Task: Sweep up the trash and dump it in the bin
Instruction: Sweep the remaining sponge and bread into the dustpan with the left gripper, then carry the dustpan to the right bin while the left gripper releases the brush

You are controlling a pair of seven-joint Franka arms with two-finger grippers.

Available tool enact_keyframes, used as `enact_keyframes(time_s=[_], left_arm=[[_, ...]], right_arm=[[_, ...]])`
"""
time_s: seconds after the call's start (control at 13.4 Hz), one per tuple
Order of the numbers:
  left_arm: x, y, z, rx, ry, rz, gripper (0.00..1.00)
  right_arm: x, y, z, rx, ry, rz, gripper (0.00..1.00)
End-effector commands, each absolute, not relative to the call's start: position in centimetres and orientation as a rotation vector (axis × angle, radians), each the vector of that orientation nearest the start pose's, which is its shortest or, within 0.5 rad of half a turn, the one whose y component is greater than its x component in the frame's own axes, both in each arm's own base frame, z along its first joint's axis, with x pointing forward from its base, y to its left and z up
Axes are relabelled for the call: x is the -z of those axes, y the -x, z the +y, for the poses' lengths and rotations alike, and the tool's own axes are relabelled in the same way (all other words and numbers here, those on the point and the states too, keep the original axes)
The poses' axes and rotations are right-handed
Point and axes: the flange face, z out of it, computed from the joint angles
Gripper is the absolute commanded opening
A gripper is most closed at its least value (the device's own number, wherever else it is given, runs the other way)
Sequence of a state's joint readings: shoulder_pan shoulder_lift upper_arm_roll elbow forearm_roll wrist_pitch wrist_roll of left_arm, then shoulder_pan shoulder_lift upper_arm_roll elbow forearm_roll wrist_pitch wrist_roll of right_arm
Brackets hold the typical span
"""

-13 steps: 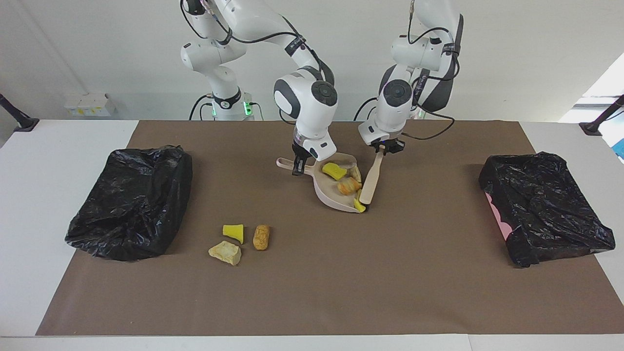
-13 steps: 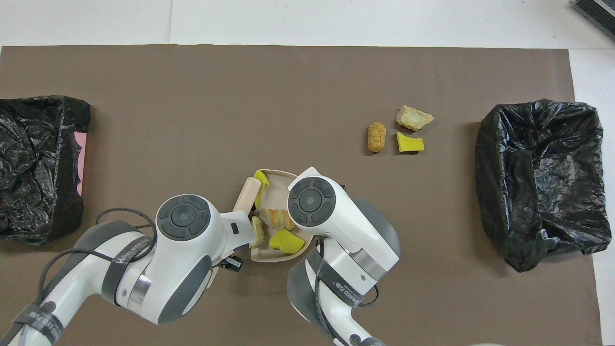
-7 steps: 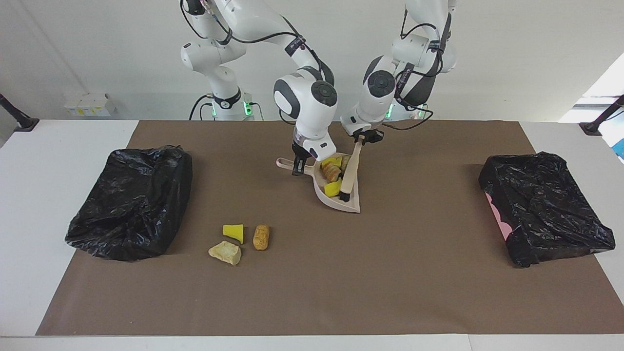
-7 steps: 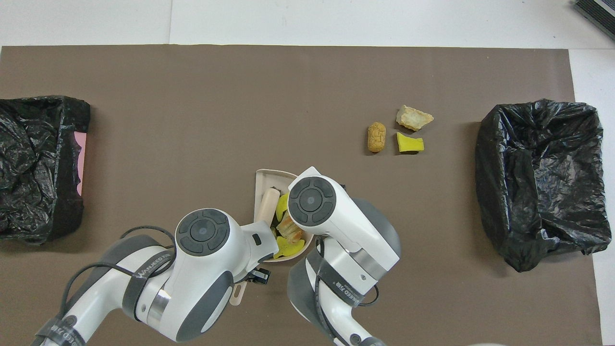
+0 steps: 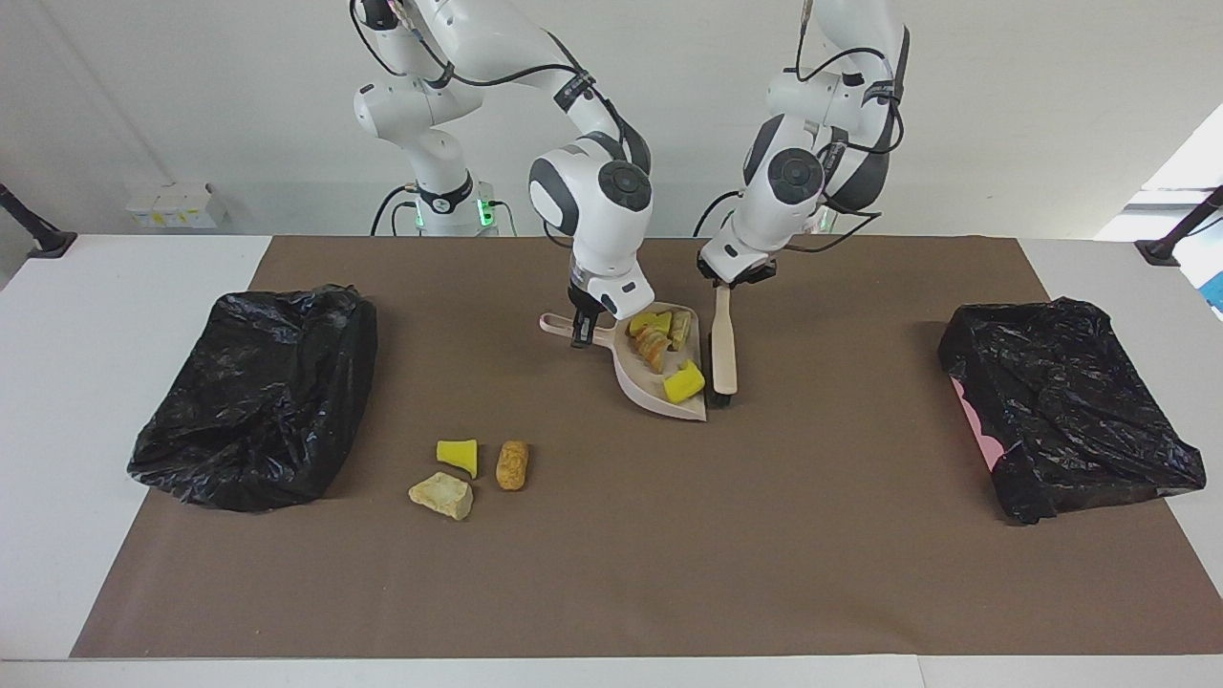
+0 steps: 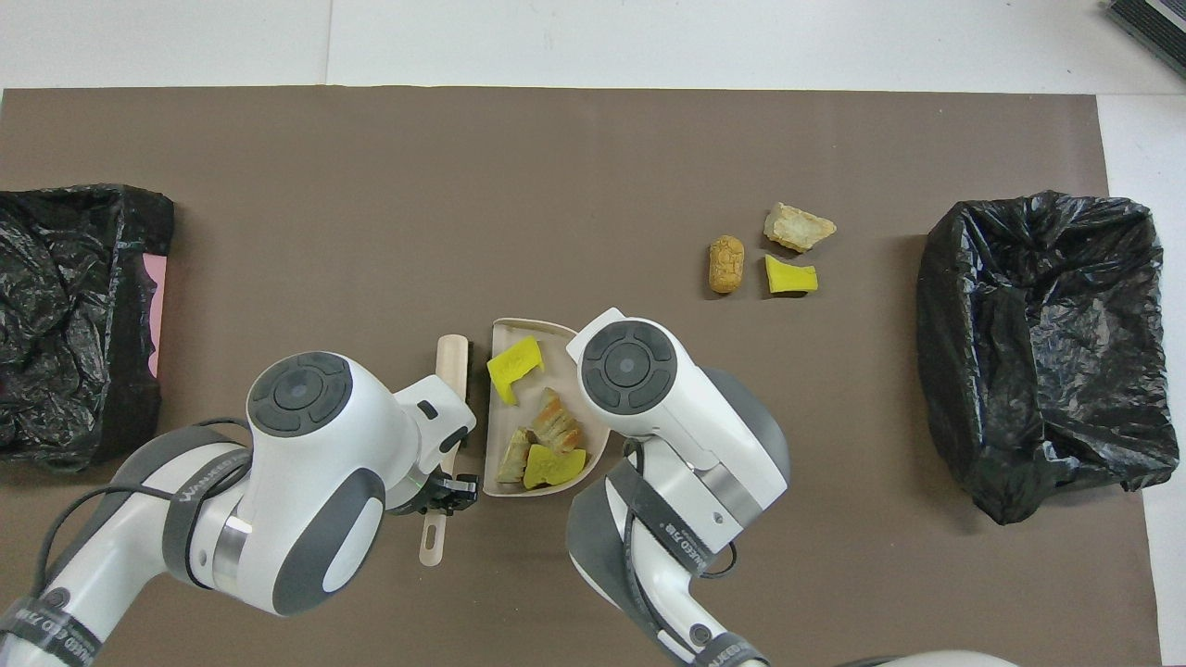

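The facing view shows the right gripper (image 5: 580,328) clamped on the handle of the beige dustpan (image 5: 659,394), which is held with its open lip toward the left arm's end of the table. Just past the right gripper's fingers, inside the pan, four pieces of trash are gathered: a yellow sponge chunk (image 5: 650,321) and two bread-like lumps (image 5: 655,346) close to the handle end, and a second yellow chunk (image 5: 684,382) near the lip. The left gripper (image 5: 734,277) is closed on the handle of the brush (image 5: 724,346), which hangs down from its fingers with the dark bristle end at the mat, just beside the dustpan's edge toward the left arm's end of the table and outside the pan.

In the overhead view the same arrangement is seen: the brush (image 6: 451,371) lies alongside the dustpan (image 6: 519,329), and the left gripper (image 6: 451,489) is partly covered by its own wrist. Three more scraps are left on the brown mat (image 5: 611,573), well apart from both grippers and toward the right arm's end: a yellow wedge (image 6: 790,276), a pale crusty lump (image 6: 798,226) and a brown roll (image 6: 725,264). A black-bagged bin (image 6: 1042,347) stands at the right arm's end, and another black-bagged bin (image 6: 69,315) at the left arm's end.
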State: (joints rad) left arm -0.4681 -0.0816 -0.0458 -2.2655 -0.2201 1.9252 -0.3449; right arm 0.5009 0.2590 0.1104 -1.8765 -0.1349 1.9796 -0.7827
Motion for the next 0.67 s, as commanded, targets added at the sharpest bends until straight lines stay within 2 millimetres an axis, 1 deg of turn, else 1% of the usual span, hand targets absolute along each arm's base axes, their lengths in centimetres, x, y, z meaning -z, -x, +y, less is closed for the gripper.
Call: enact_keyframes(time_s=[0.0,0.15,0.3,0.37,0.52,0.6], left_arm=[[-38.4,-40.2,-25.4,-0.496,3.162,-0.053,0.00],[-38.4,-40.1,-25.5,-0.462,3.176,-0.053,0.00],[-38.1,-39.9,-25.3,-0.471,3.171,-0.058,0.00],[-38.2,-39.7,-25.2,-0.465,3.173,-0.056,0.00],[-38.1,-38.8,-25.4,-0.455,3.172,-0.054,0.00],[-38.0,-38.1,-26.2,-0.436,3.175,-0.034,0.00]], right_arm=[[-37.5,-50.9,32.3,-0.192,2.345,-2.130,0.00],[-38.3,-51.2,31.6,-0.176,2.354,-2.122,0.00],[-39.4,-51.9,30.3,-0.153,2.332,-2.148,0.00],[-40.3,-52.5,29.1,-0.129,2.328,-2.130,0.00],[-41.5,-54.0,26.4,-0.083,2.264,-2.130,0.00],[-42.3,-54.8,24.9,-0.056,2.231,-2.151,0.00]])
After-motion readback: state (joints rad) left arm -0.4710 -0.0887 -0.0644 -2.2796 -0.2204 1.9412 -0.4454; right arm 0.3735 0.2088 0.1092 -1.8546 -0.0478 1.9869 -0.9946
